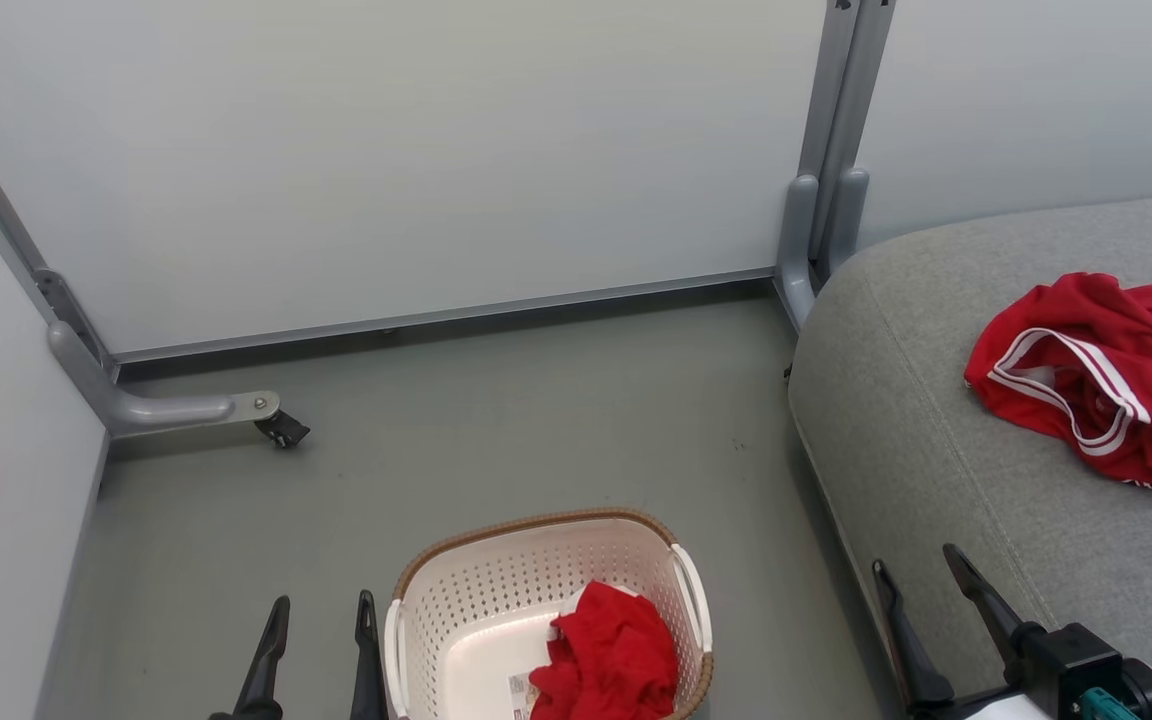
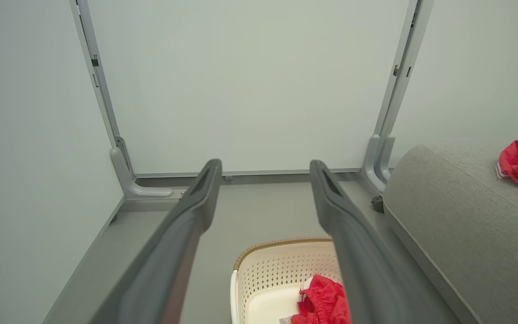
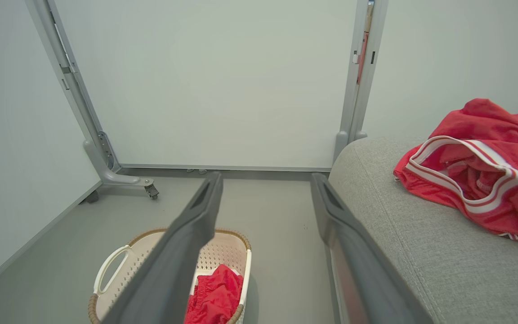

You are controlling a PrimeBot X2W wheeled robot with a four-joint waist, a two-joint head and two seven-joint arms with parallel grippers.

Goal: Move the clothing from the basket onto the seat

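The cream basket (image 1: 496, 590) with its brown rim stands on the grey floor at the bottom middle of the head view. One red garment (image 1: 608, 655) lies bunched in its right half beside a paper label. A second red garment (image 1: 1101, 375) with white stripes lies crumpled on the grey seat (image 1: 936, 450) at the right. My left gripper (image 1: 323, 610) hangs open and empty just left of the basket. My right gripper (image 1: 916, 565) is open and empty over the seat's near edge. The left wrist view holds the basket (image 2: 268, 270) with its garment (image 2: 324, 301); the right wrist view holds the seat's garment (image 3: 479, 166).
White partition panels on grey metal frames close the space at the back and left. A caster foot (image 1: 281, 428) juts onto the floor at the left, and a frame post (image 1: 821, 230) stands by the seat's far corner. Bare floor lies between the basket and the back panel.
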